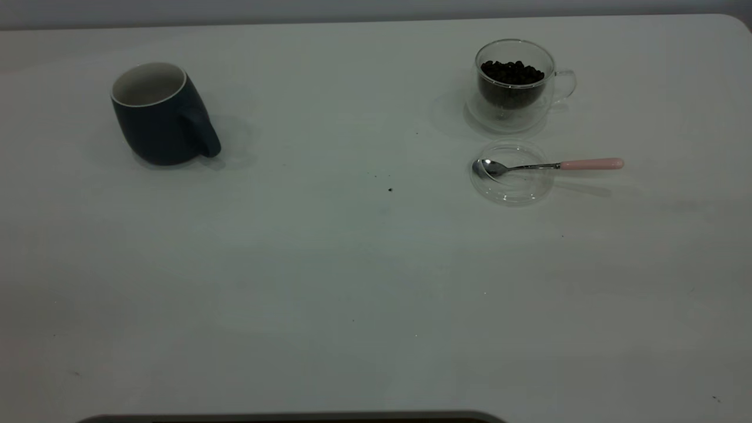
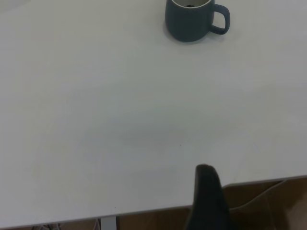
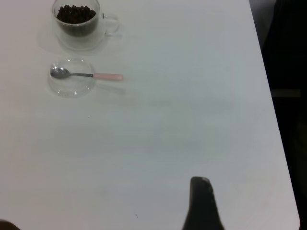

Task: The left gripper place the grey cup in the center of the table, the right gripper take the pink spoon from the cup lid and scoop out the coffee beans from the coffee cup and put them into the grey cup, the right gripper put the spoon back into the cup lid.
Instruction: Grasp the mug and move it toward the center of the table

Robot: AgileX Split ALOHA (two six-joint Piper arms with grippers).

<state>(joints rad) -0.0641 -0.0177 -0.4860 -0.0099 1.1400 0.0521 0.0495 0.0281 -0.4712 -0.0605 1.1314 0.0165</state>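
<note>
Broadly, layout: nothing is gripped yet, and every object stands well apart from both sets of fingers.
Desk: the large plain white desk (image 1: 329,282) has an open middle, room for the mug to be set there.
Grey cup: the rounded dark blue-grey ceramic mug (image 1: 160,115) stands upright far ahead of the left gripper (image 2: 207,199), handle turned sideways, probably easy to reach.
Coffee cup: the small clear double-walled glass cup (image 1: 516,84) stands far beyond the right gripper (image 3: 201,203).
Coffee beans: the dark roasted heap (image 1: 512,73) fills it, ready for scooping.
Cup lid: the flat clear glass disc (image 1: 512,187) lies just beside the glass cup, serving as a spoon rest.
Pink spoon: the metal-bowled, pink-handled teaspoon (image 1: 549,165) rests with its bowl in the disc and its handle overhanging, free to grasp.
Fingers: only one dark tip of each gripper shows; both grippers are open.
</note>
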